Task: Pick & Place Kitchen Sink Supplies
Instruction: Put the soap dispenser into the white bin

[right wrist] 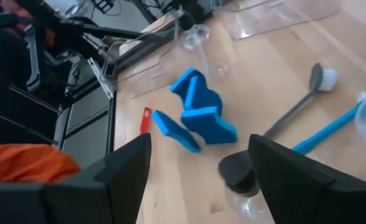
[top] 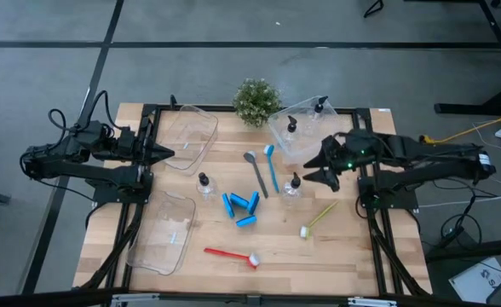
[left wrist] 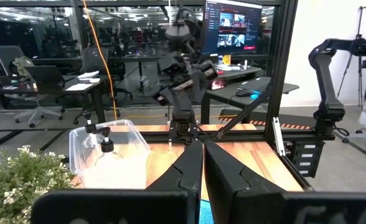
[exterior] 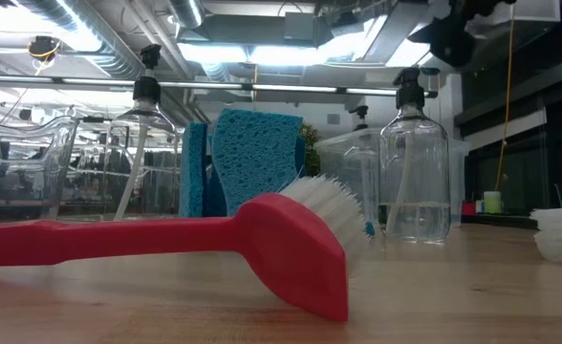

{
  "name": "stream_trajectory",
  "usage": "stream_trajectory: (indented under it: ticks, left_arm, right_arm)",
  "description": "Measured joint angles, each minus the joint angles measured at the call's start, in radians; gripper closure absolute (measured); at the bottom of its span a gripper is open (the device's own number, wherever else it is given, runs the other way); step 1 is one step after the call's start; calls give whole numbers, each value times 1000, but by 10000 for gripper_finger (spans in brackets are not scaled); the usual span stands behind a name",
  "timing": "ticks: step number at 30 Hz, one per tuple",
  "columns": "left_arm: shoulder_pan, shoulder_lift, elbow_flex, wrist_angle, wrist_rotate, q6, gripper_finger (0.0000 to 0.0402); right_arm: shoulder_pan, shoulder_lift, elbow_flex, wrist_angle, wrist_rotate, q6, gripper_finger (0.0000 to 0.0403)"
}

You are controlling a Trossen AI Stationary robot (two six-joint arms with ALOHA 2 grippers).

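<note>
My right gripper (top: 312, 168) (right wrist: 200, 143) is open and hangs above a clear black-capped bottle (top: 293, 183) (right wrist: 236, 173) standing right of centre; its fingers stand apart over the cap, touching nothing. A second bottle (top: 204, 182) stands left of centre. Two more bottles (top: 291, 126) stand inside the far right bin (top: 306, 145). Blue sponge pieces (top: 240, 207) (right wrist: 201, 115) lie mid-table, some on edge. The grey brush (top: 256, 173) and blue brush (top: 272, 166) lie flat side by side. A yellow-green brush (top: 319, 218) and a red brush (top: 232, 254) (exterior: 262, 239) lie nearer. My left gripper (top: 164, 153) (left wrist: 203, 155) is shut, waiting at the left edge.
A clear bin (top: 189, 136) sits at the far left and another (top: 165, 230) at the near left. A small potted plant (top: 256, 101) stands at the far edge. Bare wood shows along the near right part of the table (top: 353, 256).
</note>
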Motion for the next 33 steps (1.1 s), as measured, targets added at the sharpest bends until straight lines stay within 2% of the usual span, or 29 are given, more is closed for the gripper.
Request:
stream_trajectory:
  ticks: [12, 20, 33]
  left_arm:
    - [0, 0, 0, 0, 0, 0, 393]
    - [0, 0, 0, 0, 0, 0, 389]
    - [0, 0, 0, 0, 0, 0, 392]
  right_arm:
    - [243, 1, 0, 3, 292, 59, 135]
    - [364, 62, 0, 33, 498, 140, 135]
    - [520, 210, -2, 171, 516, 184, 135]
